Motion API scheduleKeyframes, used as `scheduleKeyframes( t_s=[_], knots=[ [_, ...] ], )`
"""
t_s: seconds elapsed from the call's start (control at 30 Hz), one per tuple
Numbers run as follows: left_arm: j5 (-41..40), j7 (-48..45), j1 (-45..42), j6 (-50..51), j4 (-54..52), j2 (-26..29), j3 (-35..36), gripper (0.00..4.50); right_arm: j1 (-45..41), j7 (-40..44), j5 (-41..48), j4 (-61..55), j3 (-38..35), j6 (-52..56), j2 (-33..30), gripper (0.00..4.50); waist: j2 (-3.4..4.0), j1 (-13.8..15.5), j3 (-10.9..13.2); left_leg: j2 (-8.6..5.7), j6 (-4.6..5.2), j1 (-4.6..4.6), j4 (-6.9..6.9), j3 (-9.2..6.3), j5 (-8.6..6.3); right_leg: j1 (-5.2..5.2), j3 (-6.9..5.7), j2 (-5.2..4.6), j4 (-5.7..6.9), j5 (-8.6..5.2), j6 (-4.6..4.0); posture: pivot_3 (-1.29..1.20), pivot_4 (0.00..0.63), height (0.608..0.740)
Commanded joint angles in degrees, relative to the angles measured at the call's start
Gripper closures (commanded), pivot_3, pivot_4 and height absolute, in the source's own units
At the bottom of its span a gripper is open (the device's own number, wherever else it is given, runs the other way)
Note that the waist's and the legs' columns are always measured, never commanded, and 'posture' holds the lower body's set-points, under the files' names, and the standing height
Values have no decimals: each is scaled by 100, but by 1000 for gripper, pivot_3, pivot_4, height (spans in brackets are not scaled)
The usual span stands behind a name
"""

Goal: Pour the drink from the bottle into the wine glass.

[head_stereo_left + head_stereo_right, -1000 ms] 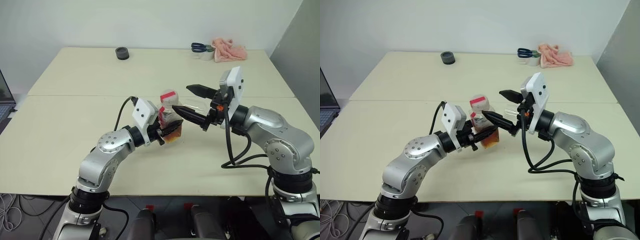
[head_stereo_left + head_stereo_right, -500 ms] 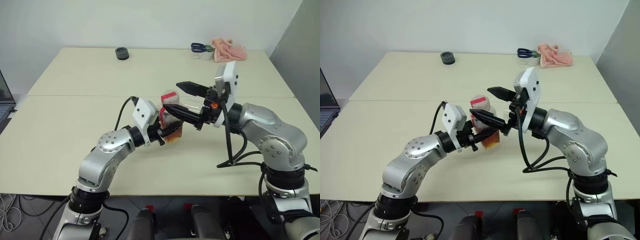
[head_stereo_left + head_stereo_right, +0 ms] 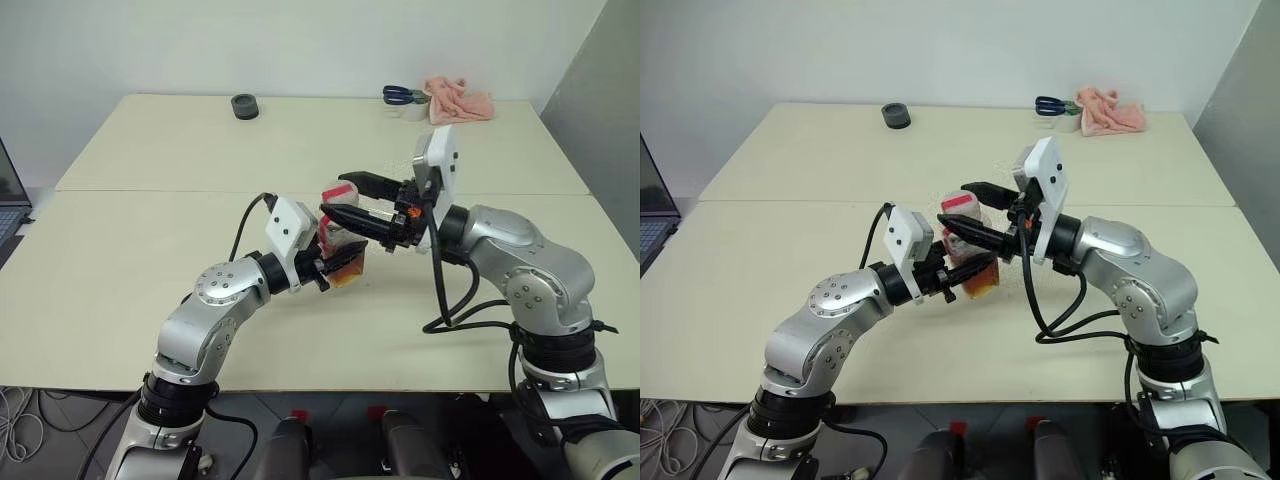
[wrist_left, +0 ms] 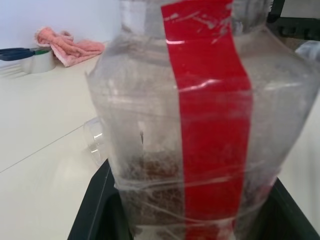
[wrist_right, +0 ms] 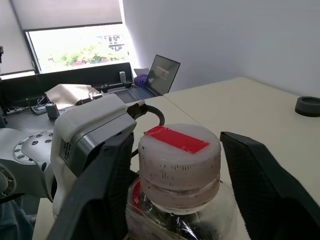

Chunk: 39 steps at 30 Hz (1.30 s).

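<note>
Left tool point(image 3: 330, 262) clamped on bottle point(image 3: 340, 238). Right tool point(image 3: 345, 196) half-open astride cap point(image 5: 179, 162), from 3 o'clock: center, pinch, twist.

Right end effector point(image 3: 962, 207) straddles bottle point(image 3: 970, 250) (upright).

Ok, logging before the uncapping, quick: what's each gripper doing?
Left gripper: closed on the bottle.
Right gripper: open, jaws either side of the cap.
</note>
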Motion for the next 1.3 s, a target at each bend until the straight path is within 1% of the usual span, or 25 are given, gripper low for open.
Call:
scheduleKeyframes(
  t_s=[0.03, 0.2, 0.37, 0.47, 0.57, 0.7, 0.77, 0.83, 1.0, 1.13, 1.23, 1.3],
  knots=[
    [-42, 19, -64, -49, -288, 5, 84, 2670, -151, 80, -20, -128, -32, -168, 27, 2668, 0, 0, 0, 0, 0, 0, 0, 0, 0, 0, 0, 0, 0, 0, 0, 0, 150, 740],
    [-82, -32, -4, -21, -322, 15, 55, 2670, -336, -11, 32, -42, -262, -382, 205, 2668, 0, -3, 0, 0, 0, 0, 0, 1, 0, 0, 1, 0, -1, 0, 0, 0, 150, 740],
    [-127, -95, 65, 38, -395, 38, 53, 2670, -453, 197, -29, -15, -318, -640, 140, 2668, 0, -2, 0, 0, 0, 0, 0, 1, 0, 0, 1, 0, -1, 0, 0, 0, 150, 740],
    [-217, -163, 134, 107, -501, 59, 37, 2670, -633, 560, 238, 277, -534, -520, -18, 2668, 0, -2, 0, -1, 0, 0, 0, 1, 0, 0, 1, 0, -1, 0, 0, 0, 150, 740],
    [-373, -367, 244, 209, -702, 264, 49, 2670, -728, 984, 382, 500, -542, -451, -266, 2668, 0, -3, 0, -1, 0, 0, 0, 1, 0, 0, 1, -1, -1, 0, -1, 0, 150, 740],
    [-720, -831, 444, 319, -1013, 786, 204, 2670, -886, 1373, 549, 687, -569, -371, -482, 2668, 0, -15, 0, 3, 1, 0, -3, 2, -1, -1, 0, 2, -2, 0, -1, 0, 150, 740],
    [-837, -1021, 517, 321, -1068, 1028, 295, 2670, -993, 1494, 534, 801, -591, -417, -539, 2668, 0, -19, 0, 3, 1, 1, -2, 4, 0, -1, 2, 2, -1, 0, -1, 0, 150, 740],
    [-942, -1069, 542, 319, -1067, 1139, 354, 2670, -1062, 1556, 394, 866, -585, -594, -568, 2668, 0, -9, 0, 3, 1, 2, -2, 2, 0, -1, 1, 2, 0, 0, -1, 0, 150, 740],
    [-947, -1062, 549, 273, -1035, 1165, 320, 2670, -1158, 1495, 212, 878, -648, -863, -574, 2668, 0, 25, 1, -3, 1, -2, 3, 2, -1, 2, -1, -2, -4, 1, 1, 0, 150, 740],
    [-914, -1040, 533, 244, -1013, 1105, 254, 2670, -1193, 1332, 375, 933, -815, -586, -644, 2668, 0, 8, 1, 2, 1, 0, -1, 2, 0, 1, -1, 0, -2, 1, 0, 0, 150, 740],
    [-845, -976, 506, 196, -966, 1064, 283, 2670, -998, 917, 391, 850, -1058, -366, -737, 2668, 0, 8, 1, 2, 1, 0, -1, 4, 0, 0, 1, -1, -2, 2, -1, 0, 150, 740],
    [-815, -825, 529, 199, -968, 1008, 367, 2670, -500, 438, 332, 544, -1394, -248, -826, 2668, -2, 14, -1, 1, 1, -2, -1, 3, 0, 1, 1, -2, -3, 2, -1, 0, 150, 740]
  ],
)
